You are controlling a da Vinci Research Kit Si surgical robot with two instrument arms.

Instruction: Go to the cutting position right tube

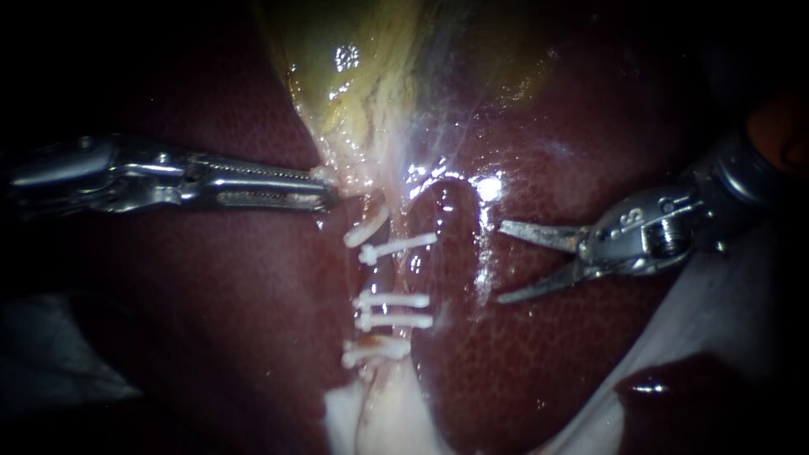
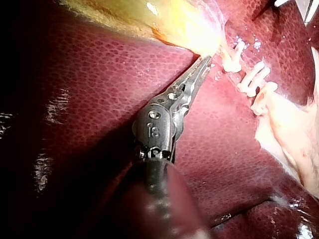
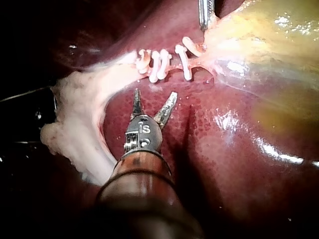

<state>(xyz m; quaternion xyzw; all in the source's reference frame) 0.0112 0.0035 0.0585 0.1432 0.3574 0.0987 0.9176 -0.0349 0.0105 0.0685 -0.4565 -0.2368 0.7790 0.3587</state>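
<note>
Right instrument (image 1: 501, 262): my blades are standing wide open, gripping nothing, hanging over bare liver (image 1: 573, 354) well right of the tube (image 1: 389, 274). In the right wrist view the blades (image 3: 155, 94) are pointing at the row of clips (image 3: 159, 64), near it but not touching.

Tube: it is running down from the gallbladder (image 1: 337, 67) between the liver lobes, crossed by five white clips (image 1: 396, 247). A bare stretch is showing between the upper pair and the lower three. I am seeing only one clipped strand clearly and cannot tell which tube is the right one.

In the way: a glossy liver ridge (image 1: 447, 244) is sitting between my blades and the tube, with a thin shiny film over it.

Left instrument (image 1: 324, 190): my jaws are lying together, pinching pale tissue at the gallbladder's narrow end, just above the top clip. The left wrist view shows the tip (image 2: 203, 63) buried in that tissue, with the clips (image 2: 249, 82) just beside it.

Around: a white fatty lump (image 3: 75, 114) is spreading out where the tube ends, beyond the last clip.
</note>
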